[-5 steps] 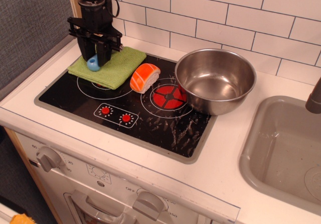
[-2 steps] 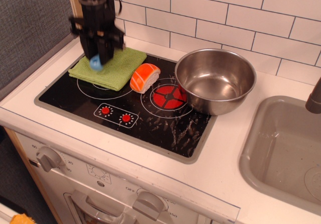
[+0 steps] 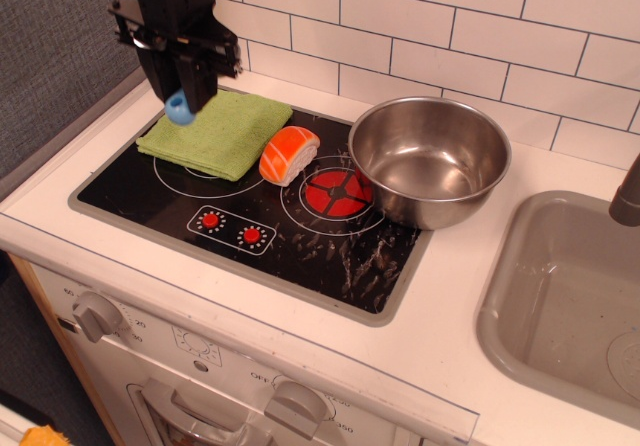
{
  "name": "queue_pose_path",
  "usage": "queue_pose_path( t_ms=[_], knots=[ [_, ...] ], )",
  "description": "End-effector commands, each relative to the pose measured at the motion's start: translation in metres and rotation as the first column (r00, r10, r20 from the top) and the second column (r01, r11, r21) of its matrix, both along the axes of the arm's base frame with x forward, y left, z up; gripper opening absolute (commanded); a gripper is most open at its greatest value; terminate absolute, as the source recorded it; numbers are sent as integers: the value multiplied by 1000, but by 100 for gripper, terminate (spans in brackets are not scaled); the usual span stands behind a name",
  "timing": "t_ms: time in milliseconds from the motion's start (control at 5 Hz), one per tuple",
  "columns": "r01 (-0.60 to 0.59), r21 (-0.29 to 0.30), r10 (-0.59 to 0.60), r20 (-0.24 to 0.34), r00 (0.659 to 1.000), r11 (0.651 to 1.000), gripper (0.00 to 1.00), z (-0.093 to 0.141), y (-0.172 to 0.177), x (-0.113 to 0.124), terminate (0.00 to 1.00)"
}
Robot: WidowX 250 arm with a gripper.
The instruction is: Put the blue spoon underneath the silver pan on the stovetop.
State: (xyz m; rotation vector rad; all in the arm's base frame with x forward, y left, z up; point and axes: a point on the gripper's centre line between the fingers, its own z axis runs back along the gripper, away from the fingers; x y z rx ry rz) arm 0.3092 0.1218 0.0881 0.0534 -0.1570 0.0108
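Observation:
My gripper (image 3: 184,94) is at the back left, above the green cloth (image 3: 217,131), shut on the blue spoon (image 3: 180,111). Only the spoon's light-blue handle end with its hole shows below the fingers; its bowl is hidden in the gripper. The spoon hangs clear above the cloth. The silver pan (image 3: 429,159) stands upright and empty on the right part of the black stovetop (image 3: 300,236), partly over the red burner (image 3: 337,193). The gripper is well to the left of the pan.
An orange-and-white sushi piece (image 3: 289,154) lies on the stovetop between cloth and pan. A grey sink basin (image 3: 565,301) is at the right. White tiled wall behind. Two red dial marks (image 3: 230,228) sit at the stovetop's front; oven knobs below.
The gripper has risen from the green cloth with the blue spoon in it and moved slightly left.

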Motion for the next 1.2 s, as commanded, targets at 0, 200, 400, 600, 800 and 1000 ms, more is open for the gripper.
queue_pose_path(
  t_ms=[0, 200, 400, 600, 800, 1000],
  knots=[
    [49, -5, -49, 3, 999, 999, 0, -8, -55, -47, 0],
    [106, 9, -106, -7, 994, 994, 0, -16, -83, -55, 0],
    [110, 21, -110, -27, 994, 994, 0, -26, -100, -56, 0],
    [82, 12, -82, -42, 996, 997, 0, -34, -107, -53, 0],
    [60, -7, -60, -67, 996, 998, 0, -44, -118, -49, 0],
    [54, -29, -57, -93, 994, 998, 0, -52, -128, -50, 0]
  ],
)
